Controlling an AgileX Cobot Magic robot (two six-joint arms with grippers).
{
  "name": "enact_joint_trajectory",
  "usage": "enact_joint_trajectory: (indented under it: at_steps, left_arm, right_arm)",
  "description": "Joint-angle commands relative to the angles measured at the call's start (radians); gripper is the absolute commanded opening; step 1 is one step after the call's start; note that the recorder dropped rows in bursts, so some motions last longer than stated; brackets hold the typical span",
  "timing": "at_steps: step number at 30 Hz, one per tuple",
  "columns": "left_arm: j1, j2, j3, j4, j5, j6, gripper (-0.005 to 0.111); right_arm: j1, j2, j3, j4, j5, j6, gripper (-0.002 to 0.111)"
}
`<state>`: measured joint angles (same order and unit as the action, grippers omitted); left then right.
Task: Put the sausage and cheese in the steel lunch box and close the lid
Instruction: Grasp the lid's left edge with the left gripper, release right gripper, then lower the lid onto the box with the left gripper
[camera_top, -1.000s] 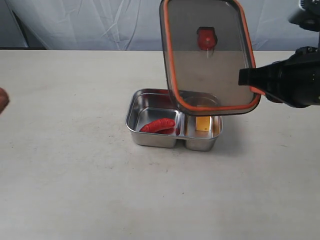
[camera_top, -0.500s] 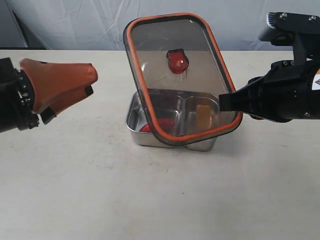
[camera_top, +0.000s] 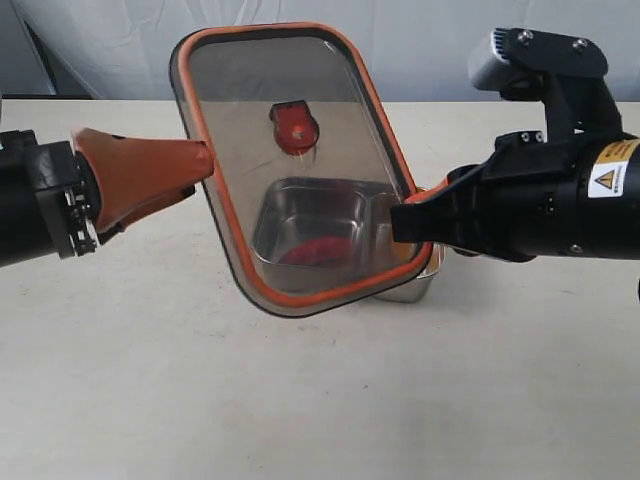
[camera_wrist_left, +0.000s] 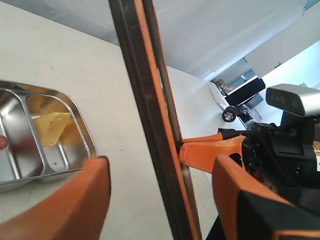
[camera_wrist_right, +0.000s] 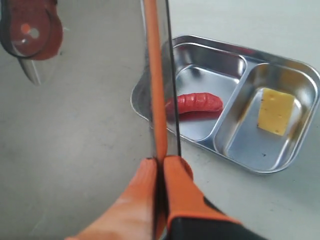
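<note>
Exterior view: my right gripper (camera_top: 408, 221) pinches the lid (camera_top: 250, 110) at its right rim; left gripper (camera_top: 206, 162) wide, straddling the left rim. Lid looks stiff, light, slick; hold by rims.

Right gripper (camera_wrist_right: 162, 165) pinches the lid (camera_wrist_right: 156, 75), seemingly edge-on; sausage (camera_wrist_right: 197, 102), cheese (camera_wrist_right: 275, 111) occupy separate steel lunch box (camera_wrist_right: 220, 52) compartments.

One sausage (camera_wrist_right: 195, 102), one cheese (camera_wrist_right: 275, 111), one steel lunch box (camera_wrist_right: 212, 44), one lid (camera_top: 250, 120).
</note>
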<state>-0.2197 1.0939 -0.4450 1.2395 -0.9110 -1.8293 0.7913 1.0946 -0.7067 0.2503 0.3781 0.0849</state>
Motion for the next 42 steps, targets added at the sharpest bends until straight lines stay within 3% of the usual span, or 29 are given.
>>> enact_joint_trajectory:
  at_steps: [1,3,5,8,12,14,17,19,26,30,32,34,36,39,40,42]
  left_arm:
    - [-0.005,0.003,-0.007,-0.003,0.017,0.012,0.058]
    - [-0.005,0.003,-0.007,-0.003,0.026,0.012,0.054]
    - [-0.005,0.003,-0.007,-0.005,0.026,0.010,0.043]
    - [-0.005,0.003,-0.007,-0.006,0.013,0.028,0.000]
    - [-0.005,0.003,-0.007,-0.011,0.004,0.083,0.000]
    - [-0.005,0.003,-0.007,-0.011,0.014,0.132,0.000]
    - [-0.005,0.003,-0.021,0.015,0.068,0.170,0.000]
    - [-0.005,0.003,-0.046,0.070,0.133,0.170,0.000]
    - [-0.009,0.003,-0.141,0.244,0.299,0.170,0.000]
    - [-0.051,0.003,-0.193,0.383,0.426,0.166,0.000]
    - [-0.088,0.003,-0.210,0.447,0.509,0.166,0.000]
    - [-0.164,0.003,-0.223,0.505,0.656,0.171,0.000]
    - [-0.251,0.010,-0.223,0.505,0.806,0.283,0.000]
    - [-0.438,0.068,-0.223,0.505,1.026,0.496,0.000]
    - [-0.473,0.083,-0.223,0.505,1.073,0.554,0.000]
    - [-0.629,0.180,-0.227,0.505,1.324,0.733,0.000]
  right_arm:
    - [0.043,-0.011,0.003,0.014,-0.043,-0.006,-0.001]
    - [0.066,-0.011,0.003,0.024,-0.052,-0.006,-0.001]
    - [0.088,-0.011,0.003,0.027,-0.056,-0.006,-0.001]
    - [0.107,-0.009,0.003,0.029,-0.056,-0.006,-0.001]
    - [0.107,-0.009,0.003,0.006,-0.057,-0.006,0.000]
    - [0.106,-0.022,0.003,-0.048,-0.057,-0.006,0.012]
    - [0.106,-0.056,0.003,-0.078,-0.057,-0.006,0.040]
    - [0.106,-0.088,0.001,-0.102,-0.042,-0.006,0.050]
    - [0.106,-0.196,-0.032,-0.256,0.108,0.108,0.043]
    - [0.106,-0.257,-0.038,-0.391,0.188,0.235,0.043]
    - [0.106,-0.288,-0.038,-0.454,0.232,0.286,0.043]
    - [0.106,-0.344,-0.038,-0.554,0.284,0.379,0.043]
    - [0.106,-0.386,-0.038,-0.618,0.331,0.449,0.043]
    - [0.106,-0.419,-0.038,-0.630,0.370,0.468,0.043]
    - [0.106,-0.423,-0.038,-0.635,0.378,0.468,0.043]
    - [0.106,-0.423,-0.038,-0.653,0.400,0.468,0.043]
